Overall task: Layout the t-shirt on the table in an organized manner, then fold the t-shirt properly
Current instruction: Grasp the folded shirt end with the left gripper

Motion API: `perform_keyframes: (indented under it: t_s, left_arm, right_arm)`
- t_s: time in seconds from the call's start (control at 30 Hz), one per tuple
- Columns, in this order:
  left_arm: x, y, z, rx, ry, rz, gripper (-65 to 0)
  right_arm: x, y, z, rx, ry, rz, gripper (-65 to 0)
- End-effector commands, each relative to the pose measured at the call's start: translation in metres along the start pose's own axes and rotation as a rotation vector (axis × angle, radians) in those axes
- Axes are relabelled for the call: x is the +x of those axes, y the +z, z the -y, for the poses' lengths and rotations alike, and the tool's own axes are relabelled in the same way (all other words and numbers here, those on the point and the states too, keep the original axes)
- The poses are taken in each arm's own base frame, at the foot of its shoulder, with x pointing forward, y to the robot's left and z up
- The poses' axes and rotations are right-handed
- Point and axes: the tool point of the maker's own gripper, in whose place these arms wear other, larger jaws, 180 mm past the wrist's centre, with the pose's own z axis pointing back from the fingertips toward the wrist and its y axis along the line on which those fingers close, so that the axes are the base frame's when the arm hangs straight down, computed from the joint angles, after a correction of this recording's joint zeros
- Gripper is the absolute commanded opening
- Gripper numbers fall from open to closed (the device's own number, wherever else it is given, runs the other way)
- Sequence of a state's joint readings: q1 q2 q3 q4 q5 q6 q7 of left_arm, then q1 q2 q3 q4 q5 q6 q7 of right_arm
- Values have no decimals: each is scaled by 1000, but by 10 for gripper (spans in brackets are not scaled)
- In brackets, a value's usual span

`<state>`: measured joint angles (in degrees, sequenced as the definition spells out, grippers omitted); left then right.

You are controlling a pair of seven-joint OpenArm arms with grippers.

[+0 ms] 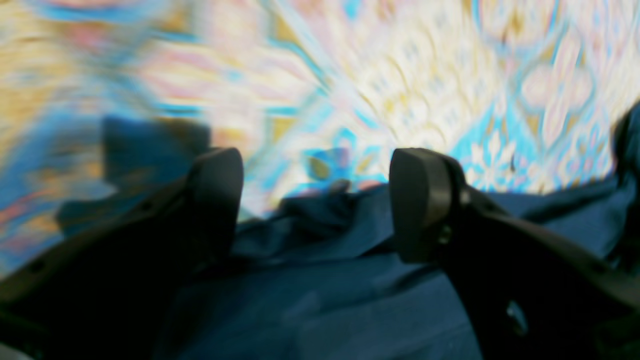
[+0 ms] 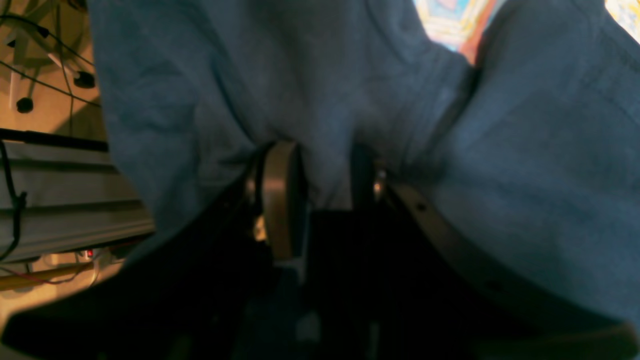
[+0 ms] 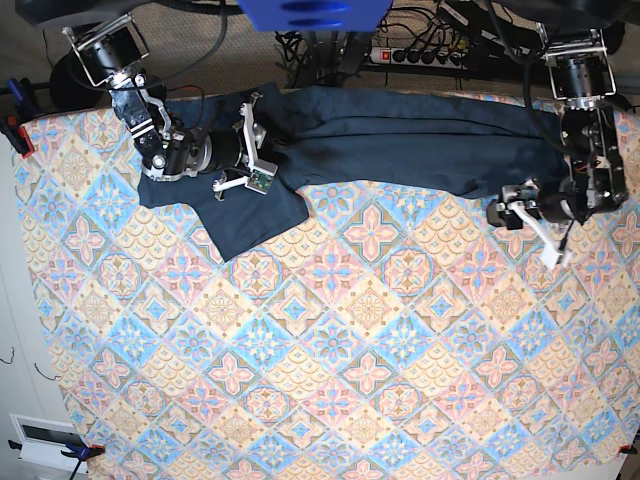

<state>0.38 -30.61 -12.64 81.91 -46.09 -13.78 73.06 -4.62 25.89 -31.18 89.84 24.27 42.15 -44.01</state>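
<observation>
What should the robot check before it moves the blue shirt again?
1. Right gripper shut on the t-shirt: ok, cloth is pinched between its fingers.
2. Left gripper let go: ok, jaws stand apart, nothing between them.
3. Shirt laid flat: not ok, it lies bunched in a long band along the table's far edge.
4. Sleeves spread: not ok, only one flap shows near the right gripper.
5. White label's side: cannot tell.

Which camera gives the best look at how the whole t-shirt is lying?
The base view: the t-shirt shows whole, stretched along the table's far edge. The left wrist view shows only blurred folds; the right wrist view, cloth bunched close to the lens.
</observation>
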Motion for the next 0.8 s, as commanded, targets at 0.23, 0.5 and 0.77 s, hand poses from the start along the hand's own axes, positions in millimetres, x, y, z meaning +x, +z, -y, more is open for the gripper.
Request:
perform_keyframes:
  t_s: [0.23,0.5,0.77]
  left_arm:
    - [-14,-23,6,-12,-39,-112,-220]
    - [-17,-15,-9,31,-75,-151,-650]
    - [-13,3,-32,92,-85,-170,-650]
  right_arm:
    - [-40,3,12,-68,15,-189,-462]
    - [-41,3,12,-68,15,-191,-462]
    - [-41,3,12,-68,15,-191,-462]
